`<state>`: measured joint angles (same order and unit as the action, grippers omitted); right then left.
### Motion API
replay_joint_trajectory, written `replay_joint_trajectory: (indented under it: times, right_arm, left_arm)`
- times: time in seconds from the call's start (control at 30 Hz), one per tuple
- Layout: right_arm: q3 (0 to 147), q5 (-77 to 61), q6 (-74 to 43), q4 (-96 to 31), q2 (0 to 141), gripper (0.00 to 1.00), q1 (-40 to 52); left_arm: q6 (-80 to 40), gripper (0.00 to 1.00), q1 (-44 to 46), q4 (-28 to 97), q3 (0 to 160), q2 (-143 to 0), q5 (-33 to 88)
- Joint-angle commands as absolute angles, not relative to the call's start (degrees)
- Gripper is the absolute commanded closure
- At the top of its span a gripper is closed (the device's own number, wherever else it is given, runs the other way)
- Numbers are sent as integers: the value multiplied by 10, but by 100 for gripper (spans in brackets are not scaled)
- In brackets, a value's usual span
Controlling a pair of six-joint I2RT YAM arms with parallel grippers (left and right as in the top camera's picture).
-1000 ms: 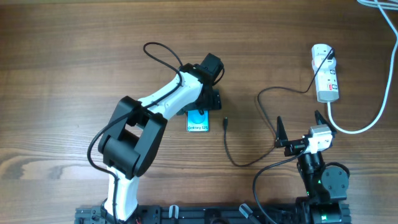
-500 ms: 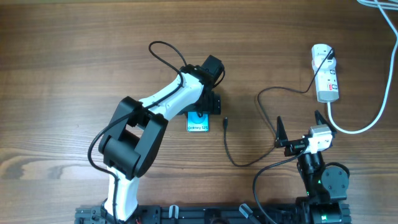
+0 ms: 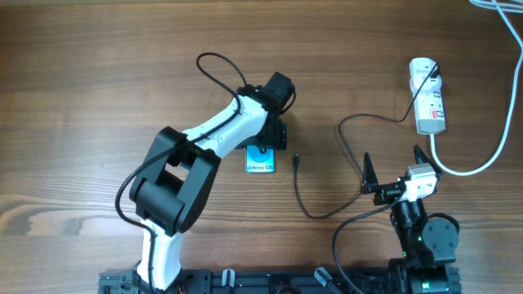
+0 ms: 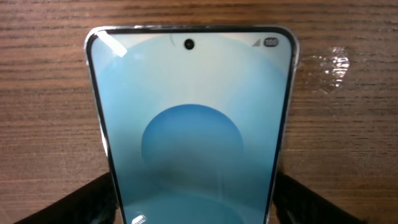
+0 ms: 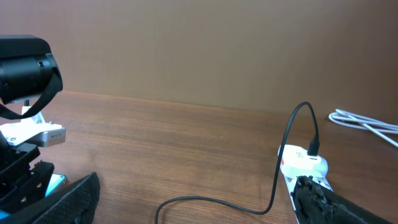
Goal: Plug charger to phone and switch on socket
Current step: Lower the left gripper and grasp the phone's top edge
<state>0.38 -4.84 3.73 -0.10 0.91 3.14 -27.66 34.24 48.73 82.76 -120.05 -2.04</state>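
Slim cyan-screened smartphone: flat on the brown wooden table, unplugged.
Left gripper: jaws straddle its long edges, presumably to steady it; firm hold cannot be told.
Thin black charger cable: tip near the phone, plugged into the white power strip.
Right gripper: wide open, empty.
Since earlier: left arm shifted slightly; phone unmoved.

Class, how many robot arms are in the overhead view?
2. The left arm reaches over the phone mid-table; the right arm sits at the near right edge. None appears hidden.
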Motion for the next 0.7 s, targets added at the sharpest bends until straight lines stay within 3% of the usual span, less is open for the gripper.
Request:
replay_joint_trajectory:
  times: [0.0,0.1,0.2,0.5,0.67]
  right_arm:
    - [3,-41,30,1,8,0,34]
    - [3,-41,29,1,8,0,34]
    - [3,-41,30,1,8,0,34]
    - [3,-41,30,1,8,0,34]
    - [3,-41,30,1,8,0,34]
  left_arm:
    - [-274,22,340,484,804,-1228,-16]
    - [-274,18,340,484,804,-1228,-16]
    - [-274,27,340,484,804,-1228,-16]
    - [-274,27,340,484,805,-1227,-16]
    - [-274,32,340,495,806,-1227,-16]
